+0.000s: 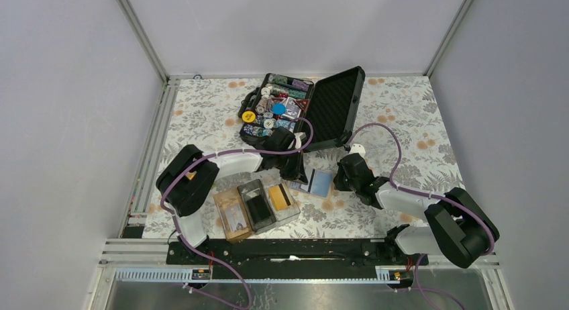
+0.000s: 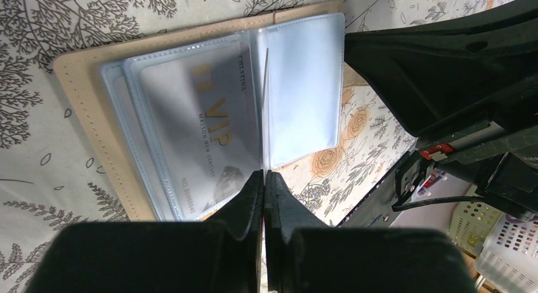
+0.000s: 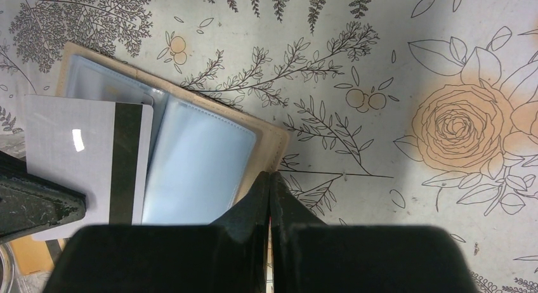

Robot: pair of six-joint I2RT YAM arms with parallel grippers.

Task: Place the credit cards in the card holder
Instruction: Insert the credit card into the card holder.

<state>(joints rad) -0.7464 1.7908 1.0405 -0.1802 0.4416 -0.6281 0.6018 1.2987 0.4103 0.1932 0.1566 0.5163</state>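
Note:
A beige card holder (image 2: 82, 115) (image 3: 269, 137) with clear sleeves lies open on the flowered cloth, between the two grippers (image 1: 323, 184). A silver VIP credit card (image 2: 203, 122) sits in one sleeve. My left gripper (image 2: 264, 174) is shut on another credit card (image 3: 70, 153), silver with a black stripe, and holds it upright over the sleeves. In the left wrist view this card shows only as an edge-on line (image 2: 266, 103). My right gripper (image 3: 270, 175) is shut on the holder's right edge.
A clear three-compartment tray (image 1: 231, 237) stands near the left arm, with a gold-orange card (image 1: 280, 196) in its right compartment. An open black case of chips (image 1: 278, 109) lies behind, its lid (image 1: 335, 105) raised. The right arm (image 2: 444, 71) is close beside the holder.

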